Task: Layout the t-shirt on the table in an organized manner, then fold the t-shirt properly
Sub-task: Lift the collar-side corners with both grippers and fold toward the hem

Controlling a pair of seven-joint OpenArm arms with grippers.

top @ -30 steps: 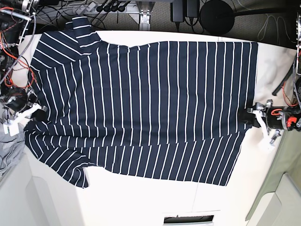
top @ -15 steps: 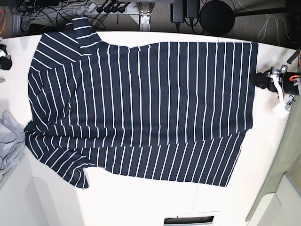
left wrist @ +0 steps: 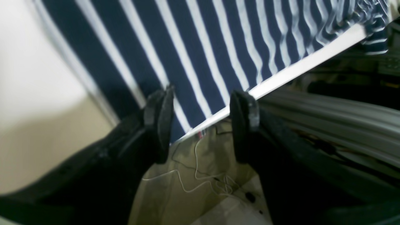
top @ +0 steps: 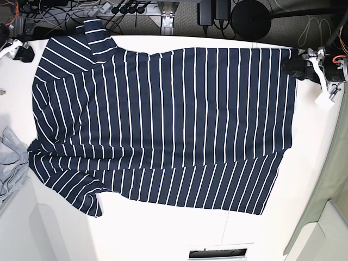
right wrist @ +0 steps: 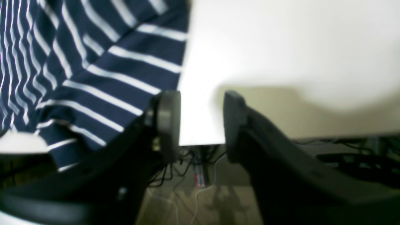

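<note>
Left wrist view: the left end effector [left wrist: 201, 122] has its pads apart, empty, hanging over the desk [left wrist: 37, 62] edge at a corner of the striped t-shirt [left wrist: 193, 47].

Right wrist view: the right end effector [right wrist: 200, 125] is also spread and empty; the t-shirt [right wrist: 78, 72] sleeve lies just beside its left pad [right wrist: 167, 122].

Base view: the t-shirt [top: 163, 125] lies spread flat on the desk [top: 163, 234], with a grey garment [top: 11, 163] at its sleeve-side edge.

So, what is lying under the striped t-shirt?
The t-shirt lies flat on the table, whose cream top shows around it. Whatever else might be beneath the cloth is covered.
</note>
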